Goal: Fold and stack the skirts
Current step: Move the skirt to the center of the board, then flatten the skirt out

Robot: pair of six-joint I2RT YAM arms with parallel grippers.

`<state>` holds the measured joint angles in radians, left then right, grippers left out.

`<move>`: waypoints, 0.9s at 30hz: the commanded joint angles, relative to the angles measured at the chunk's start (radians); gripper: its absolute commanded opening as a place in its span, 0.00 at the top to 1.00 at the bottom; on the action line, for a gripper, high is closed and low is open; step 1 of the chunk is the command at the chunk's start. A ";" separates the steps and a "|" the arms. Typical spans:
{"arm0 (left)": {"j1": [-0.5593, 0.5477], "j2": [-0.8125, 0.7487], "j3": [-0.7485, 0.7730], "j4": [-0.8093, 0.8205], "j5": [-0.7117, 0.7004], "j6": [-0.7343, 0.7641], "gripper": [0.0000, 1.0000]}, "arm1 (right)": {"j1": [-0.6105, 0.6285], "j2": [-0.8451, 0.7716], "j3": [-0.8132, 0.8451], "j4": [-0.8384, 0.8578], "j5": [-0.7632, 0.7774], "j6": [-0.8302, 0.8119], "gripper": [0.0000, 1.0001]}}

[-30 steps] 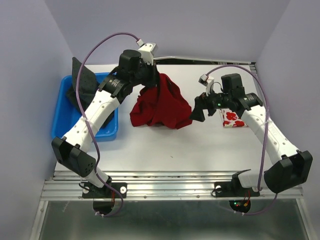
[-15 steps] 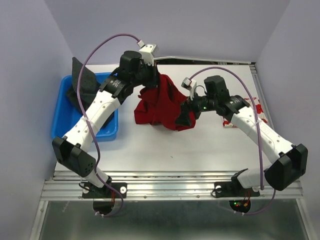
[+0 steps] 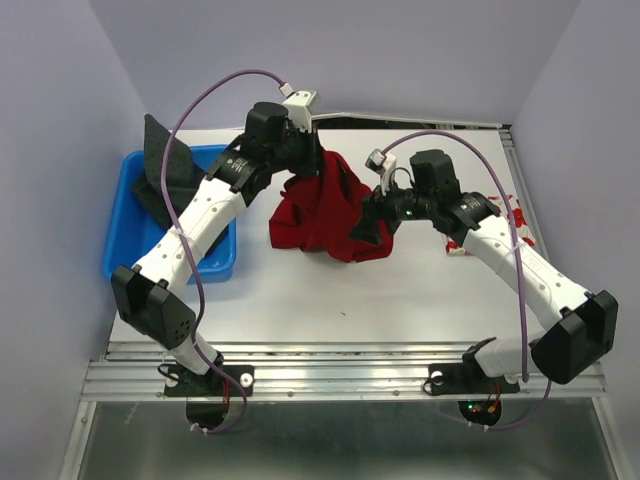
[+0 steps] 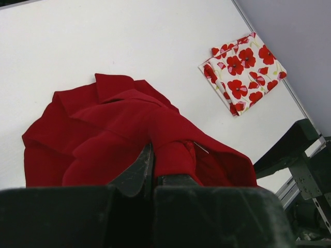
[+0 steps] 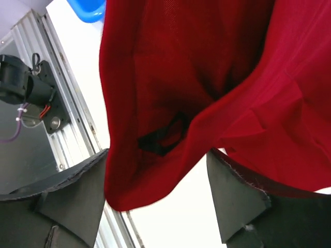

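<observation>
The left gripper is pinched tight on a bunch of the deep-red skirt and holds it up off the table, a little toward 12 o'clock of centre. I take this to be so the cloth hangs and its lower edge can be reached. The right gripper has come in from 3 o'clock to do just that: its fingers stand well apart with the drooping red hem between them, not clamped on anything as far as I can see. The white skirt with red flowers lies folded flat at 3 o'clock, looking finished. The dark grey skirt hangs over the blue bin at 9 o'clock, waiting. A second ago the right arm was back over the flowered skirt, clear of the red cloth. Since then it has swung toward 9 o'clock into the folds, while the left arm has barely shifted
</observation>
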<state>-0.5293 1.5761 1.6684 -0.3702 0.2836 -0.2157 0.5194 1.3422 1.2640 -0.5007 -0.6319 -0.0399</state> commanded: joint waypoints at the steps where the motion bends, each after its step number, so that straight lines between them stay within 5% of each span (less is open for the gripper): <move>1: -0.003 -0.018 0.007 0.103 0.022 -0.028 1.00 | 0.018 0.032 0.040 0.083 -0.002 0.034 0.24; 6: -0.003 -0.021 -0.006 0.122 0.020 -0.037 1.00 | 0.018 0.038 0.031 0.037 0.029 -0.037 0.35; 10: -0.006 -0.019 -0.028 0.134 0.046 -0.036 1.00 | 0.018 0.031 0.047 0.016 0.073 -0.064 0.60; 13: -0.009 -0.033 -0.073 0.123 0.048 -0.002 1.00 | 0.018 0.008 0.051 -0.022 0.150 -0.123 0.99; 16: -0.009 -0.062 -0.134 0.093 0.069 0.073 0.99 | 0.018 -0.020 0.034 -0.111 0.241 -0.227 0.99; 19: -0.008 -0.064 -0.136 -0.029 0.139 0.247 0.66 | 0.018 -0.051 -0.027 -0.218 0.343 -0.352 0.99; 20: -0.008 -0.051 -0.121 -0.076 0.181 0.315 0.40 | 0.007 -0.064 -0.056 -0.246 0.397 -0.415 0.99; 27: 0.116 -0.134 -0.133 -0.300 0.301 0.797 0.13 | -0.002 -0.178 -0.279 -0.260 0.543 -0.574 0.99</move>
<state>-0.4908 1.5558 1.5471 -0.5503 0.5056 0.2420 0.5232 1.1965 1.0397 -0.7349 -0.2047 -0.4980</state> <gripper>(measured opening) 0.851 0.097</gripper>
